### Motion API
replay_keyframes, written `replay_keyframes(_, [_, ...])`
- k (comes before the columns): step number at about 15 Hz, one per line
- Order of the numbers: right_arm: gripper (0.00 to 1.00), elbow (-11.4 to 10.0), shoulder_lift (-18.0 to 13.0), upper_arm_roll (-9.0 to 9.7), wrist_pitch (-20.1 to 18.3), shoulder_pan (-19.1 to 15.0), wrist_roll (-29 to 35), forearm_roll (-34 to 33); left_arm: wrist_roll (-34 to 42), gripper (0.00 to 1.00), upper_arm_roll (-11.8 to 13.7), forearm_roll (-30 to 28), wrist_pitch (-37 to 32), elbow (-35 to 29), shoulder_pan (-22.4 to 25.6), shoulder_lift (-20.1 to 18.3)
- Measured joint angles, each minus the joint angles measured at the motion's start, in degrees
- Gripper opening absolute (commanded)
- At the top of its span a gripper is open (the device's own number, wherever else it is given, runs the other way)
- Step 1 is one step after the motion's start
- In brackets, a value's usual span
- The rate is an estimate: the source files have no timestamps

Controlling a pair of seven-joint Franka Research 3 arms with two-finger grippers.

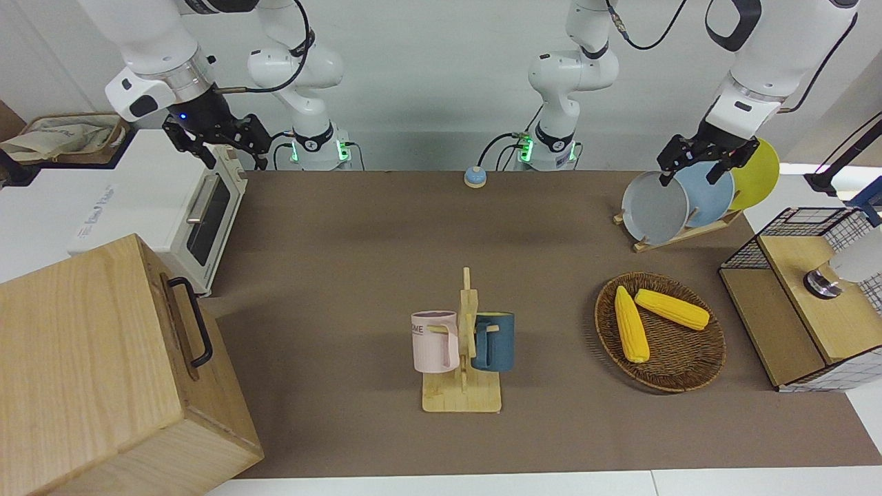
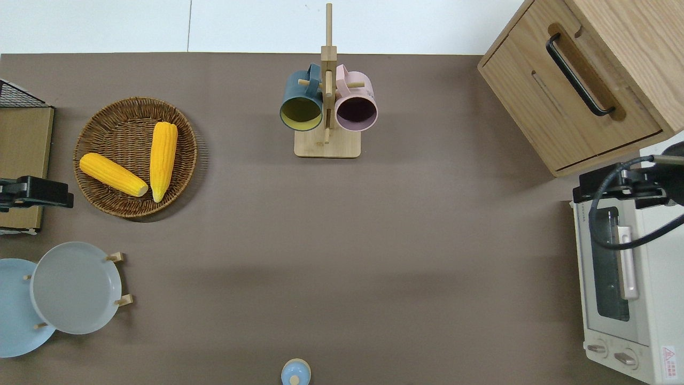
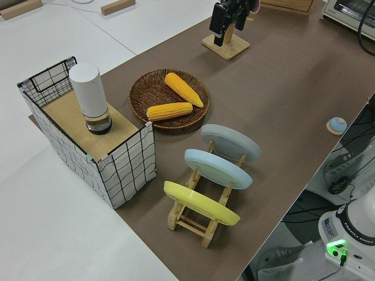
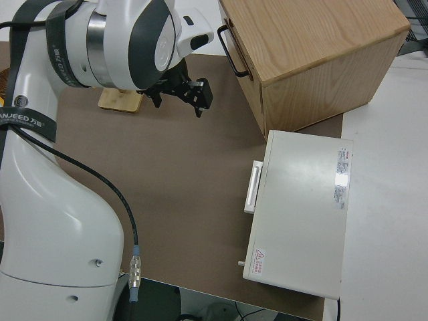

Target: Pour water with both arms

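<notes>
A pink mug (image 1: 434, 341) and a dark blue mug (image 1: 496, 341) hang on a wooden mug rack (image 1: 462, 399) at the table's edge farthest from the robots. A tall white cylindrical container (image 3: 88, 93) with a dark base stands on the wooden shelf of a wire basket (image 3: 126, 158) at the left arm's end. Water is out of view. Both arms are parked. My left gripper (image 1: 691, 176) and my right gripper (image 1: 224, 148) are open and hold nothing.
A wicker tray (image 1: 661, 386) with two corn cobs lies near the wire basket. A plate rack (image 1: 679, 238) holds three plates. A white toaster oven (image 1: 207, 220) and a wooden box (image 1: 103, 372) fill the right arm's end. A small blue bell (image 1: 475, 178) sits near the robots.
</notes>
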Motion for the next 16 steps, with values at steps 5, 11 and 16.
replay_keyframes(5, [1.0, 0.0, 0.0, 0.87, 0.0, 0.2, 0.0, 0.0, 0.0, 1.0, -0.5, 0.0, 0.0, 0.0, 0.0, 0.0])
replay_keyframes(11, [1.0, 0.0, 0.0, 1.66, 0.0, 0.2, 0.0, 0.0, 0.0, 1.0, -0.5, 0.0, 0.0, 0.0, 0.0, 0.0])
replay_keyframes(16, [1.0, 0.0, 0.0, 1.63, 0.0, 0.2, 0.0, 0.0, 0.0, 1.0, 0.0, 0.0, 0.0, 0.0, 0.0, 0.0])
